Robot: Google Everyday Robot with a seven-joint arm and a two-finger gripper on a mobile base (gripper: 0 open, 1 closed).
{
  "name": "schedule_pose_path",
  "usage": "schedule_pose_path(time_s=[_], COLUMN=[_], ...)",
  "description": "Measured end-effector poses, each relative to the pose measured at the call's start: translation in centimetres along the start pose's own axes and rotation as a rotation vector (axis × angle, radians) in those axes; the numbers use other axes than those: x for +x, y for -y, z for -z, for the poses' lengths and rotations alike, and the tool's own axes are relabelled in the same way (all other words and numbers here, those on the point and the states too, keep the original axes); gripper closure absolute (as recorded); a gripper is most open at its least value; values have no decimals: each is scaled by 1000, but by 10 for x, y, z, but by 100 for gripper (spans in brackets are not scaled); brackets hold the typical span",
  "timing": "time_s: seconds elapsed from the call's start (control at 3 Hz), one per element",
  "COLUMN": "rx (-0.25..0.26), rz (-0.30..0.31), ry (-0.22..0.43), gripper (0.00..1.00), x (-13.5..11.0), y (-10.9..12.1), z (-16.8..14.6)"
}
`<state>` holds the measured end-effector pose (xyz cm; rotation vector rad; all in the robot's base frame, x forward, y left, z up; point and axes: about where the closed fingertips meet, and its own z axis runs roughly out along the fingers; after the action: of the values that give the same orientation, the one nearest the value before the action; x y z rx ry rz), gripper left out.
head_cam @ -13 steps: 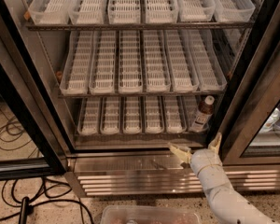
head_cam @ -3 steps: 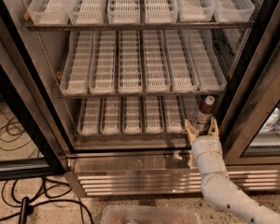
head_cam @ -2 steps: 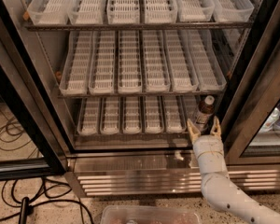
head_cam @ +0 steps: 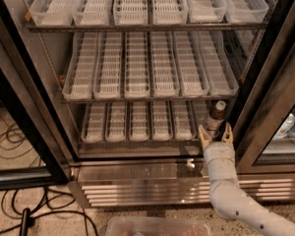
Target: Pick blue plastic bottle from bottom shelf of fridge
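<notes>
Bottom shelf (head_cam: 137,139) edge, spread tool (head_cam: 216,133) by bottle (head_cam: 217,113)

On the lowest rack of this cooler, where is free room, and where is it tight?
The bottom shelf lanes from the left wall up to the blue plastic bottle hold nothing. It is crowded only at the right end: the bottle stands beside the door frame, with the open gripper just before it.
</notes>
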<state>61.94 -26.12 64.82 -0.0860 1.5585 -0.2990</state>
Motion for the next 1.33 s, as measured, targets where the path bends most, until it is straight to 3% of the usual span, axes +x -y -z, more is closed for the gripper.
schedule_pose_path(time_s=[0.67,1.33], rx=[3,37], rz=[-3,13], ry=[-10,-16], gripper=[40,41], x=[11,23], y=[-17,-11], z=[-33,-54])
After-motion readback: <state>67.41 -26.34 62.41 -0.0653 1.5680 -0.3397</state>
